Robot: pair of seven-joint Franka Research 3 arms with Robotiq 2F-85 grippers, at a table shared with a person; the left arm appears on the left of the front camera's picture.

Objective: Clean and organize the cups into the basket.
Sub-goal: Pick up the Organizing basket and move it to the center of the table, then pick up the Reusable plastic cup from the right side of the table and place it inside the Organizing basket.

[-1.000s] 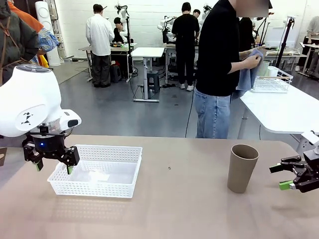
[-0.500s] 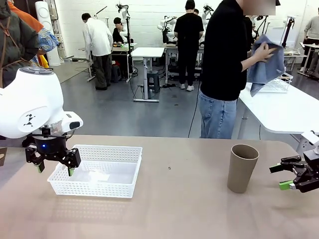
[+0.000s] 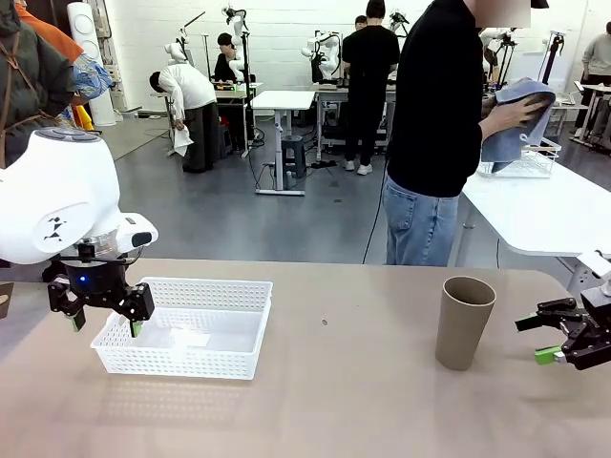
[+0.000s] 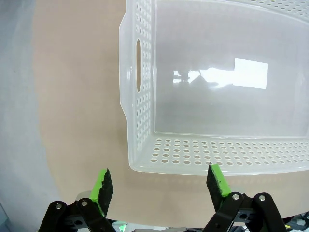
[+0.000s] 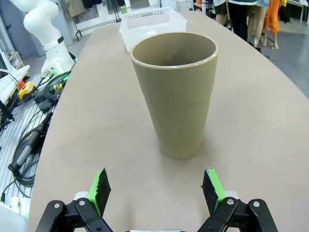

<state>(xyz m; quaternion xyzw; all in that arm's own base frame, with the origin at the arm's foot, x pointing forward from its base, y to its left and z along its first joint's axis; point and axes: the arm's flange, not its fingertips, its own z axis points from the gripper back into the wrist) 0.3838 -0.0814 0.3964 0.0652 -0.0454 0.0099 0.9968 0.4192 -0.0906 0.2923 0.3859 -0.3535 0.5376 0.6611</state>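
Observation:
A beige-brown cup [image 3: 464, 322] stands upright on the tan table at the right, empty, also seen close up in the right wrist view [image 5: 174, 93]. My right gripper [image 3: 542, 338] [image 5: 157, 188] is open, level with the cup and a short gap to its right. The white basket [image 3: 186, 327] [image 4: 212, 87] sits at the left, empty. My left gripper [image 3: 103, 322] [image 4: 161, 182] hangs open just above the basket's left end. A person [image 3: 439, 134] stands behind the table, rubbing something hidden inside a blue cloth [image 3: 518, 119].
A white side table [image 3: 535, 215] with a wire rack [image 3: 521, 160] stands behind at the right. Cables and a power strip [image 5: 26, 140] lie beyond the table edge in the right wrist view. The table between basket and cup is bare.
The person has shifted a little to the right and raised the blue cloth while wiping. Both arms and the cup have stayed put.

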